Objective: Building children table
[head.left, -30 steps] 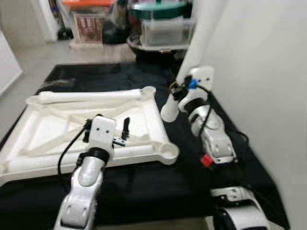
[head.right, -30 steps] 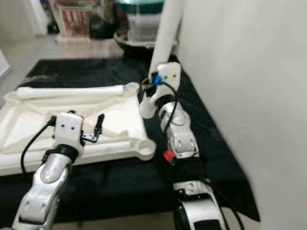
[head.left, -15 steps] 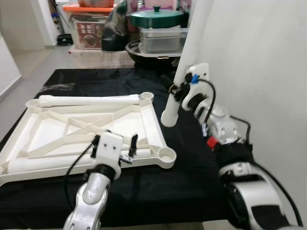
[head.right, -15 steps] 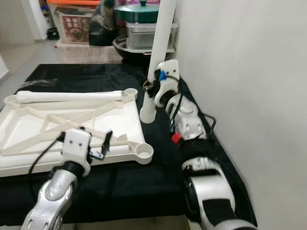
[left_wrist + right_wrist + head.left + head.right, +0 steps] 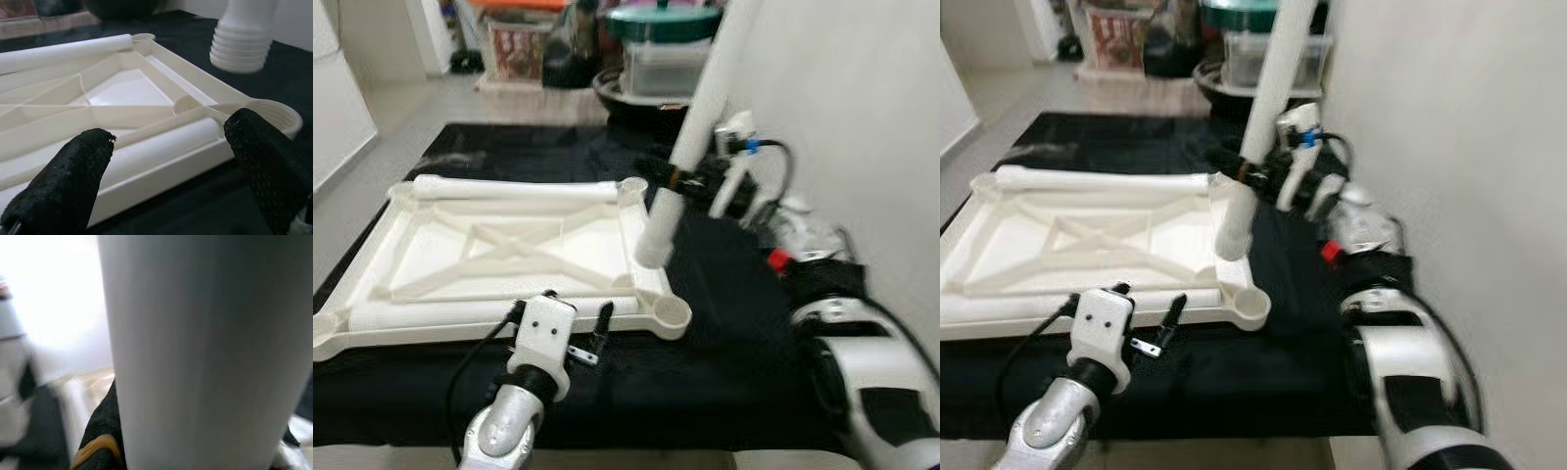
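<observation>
- Left gripper point(image 5: 590, 338) nearest, fingers point(image 5: 73, 181) spread apart and holding nothing, hovering over black cloth point(image 5: 705, 372) just off near edge of tabletop point(image 5: 509, 255).
- White tabletop lying upside down on cloth, ribbed underside up, crossed braces in middle, round socket point(image 5: 673, 313) at near right corner.
- Loose table leg point(image 5: 514, 188) lying along far edge of tabletop, another along near edge.
- Right gripper point(image 5: 1252, 174) clamped on long white leg point(image 5: 690, 147), held tilted, ribbed lower end above right rim of tabletop, beyond corner socket.
- Storage boxes point(image 5: 656, 64) and green lid point(image 5: 661, 18) farther back, white wall point(image 5: 862, 117) to right.
</observation>
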### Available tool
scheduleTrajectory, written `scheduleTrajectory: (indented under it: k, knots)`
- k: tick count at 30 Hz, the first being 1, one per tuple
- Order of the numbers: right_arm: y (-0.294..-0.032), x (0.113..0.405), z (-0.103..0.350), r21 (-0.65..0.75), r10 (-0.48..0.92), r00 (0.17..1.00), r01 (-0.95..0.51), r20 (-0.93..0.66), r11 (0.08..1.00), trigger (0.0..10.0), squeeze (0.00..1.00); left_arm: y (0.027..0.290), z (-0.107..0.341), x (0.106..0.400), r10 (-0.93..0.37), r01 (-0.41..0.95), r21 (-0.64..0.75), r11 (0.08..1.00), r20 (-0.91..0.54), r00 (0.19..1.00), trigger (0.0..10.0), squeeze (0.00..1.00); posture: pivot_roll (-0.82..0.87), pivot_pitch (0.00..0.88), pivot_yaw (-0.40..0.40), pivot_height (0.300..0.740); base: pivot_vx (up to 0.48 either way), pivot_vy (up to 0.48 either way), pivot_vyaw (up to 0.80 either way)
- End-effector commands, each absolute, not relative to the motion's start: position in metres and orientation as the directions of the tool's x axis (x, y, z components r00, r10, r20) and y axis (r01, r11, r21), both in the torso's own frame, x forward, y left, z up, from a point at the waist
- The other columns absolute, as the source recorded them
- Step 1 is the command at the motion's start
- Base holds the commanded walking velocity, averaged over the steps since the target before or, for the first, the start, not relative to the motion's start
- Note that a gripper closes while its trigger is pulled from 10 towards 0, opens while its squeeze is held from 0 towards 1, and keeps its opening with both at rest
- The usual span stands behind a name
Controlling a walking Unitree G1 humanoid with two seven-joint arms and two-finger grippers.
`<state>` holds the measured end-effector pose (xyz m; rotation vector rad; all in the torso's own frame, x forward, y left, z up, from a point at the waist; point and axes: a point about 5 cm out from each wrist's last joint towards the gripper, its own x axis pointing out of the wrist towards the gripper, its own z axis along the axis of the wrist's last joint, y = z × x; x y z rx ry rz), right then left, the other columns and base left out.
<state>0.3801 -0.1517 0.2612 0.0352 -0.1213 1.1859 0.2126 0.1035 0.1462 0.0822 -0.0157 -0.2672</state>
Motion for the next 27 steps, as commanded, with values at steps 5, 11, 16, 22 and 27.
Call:
scheduleTrajectory:
  k: [5, 11, 16, 22, 27]
  knots:
    - [-0.158, 0.374, 0.252, -0.061, 0.956, 0.283, -0.956, 0.077, 0.287, 10.0, 0.0, 0.101, 0.146, 0.206, -0.321, 0.322, 0.06, 0.945, -0.021, 0.947, 10.0, 0.0, 0.16, 0.07, -0.02, 0.74, 0.0, 0.0, 0.0]
    - [-0.158, 0.371, 0.252, -0.085, 0.968, 0.242, -0.965, 0.063, 0.247, 10.0, 0.0, 0.11, 0.141, 0.197, -0.321, 0.324, 0.048, 0.945, -0.062, 0.945, 10.0, 0.0, 0.16, 0.064, -0.008, 0.74, 0.0, 0.0, 0.0]
    - [-0.156, 0.366, 0.249, -0.087, 0.983, 0.178, -0.979, 0.046, 0.182, 10.0, 0.0, 0.115, 0.136, 0.19, -0.31, 0.315, 0.047, 0.948, -0.094, 0.946, 10.0, 0.0, 0.17, 0.054, -0.011, 0.74, 0.0, 0.0, 0.0]
    - [-0.155, 0.365, 0.242, -0.084, 0.986, 0.169, -0.982, 0.015, 0.169, 10.0, 0.0, 0.118, 0.131, 0.186, -0.309, 0.316, 0.049, 0.947, -0.119, 0.944, 10.0, 0.0, 0.17, 0.049, -0.007, 0.74, 0.0, 0.0, 0.0]
    - [-0.155, 0.365, 0.24, -0.077, 0.986, 0.169, -0.983, 0.012, 0.169, 10.0, 0.0, 0.117, 0.13, 0.187, -0.317, 0.324, 0.049, 0.945, -0.122, 0.941, 10.0, 0.0, 0.17, 0.048, -0.008, 0.74, 0.0, 0.0, 0.0]
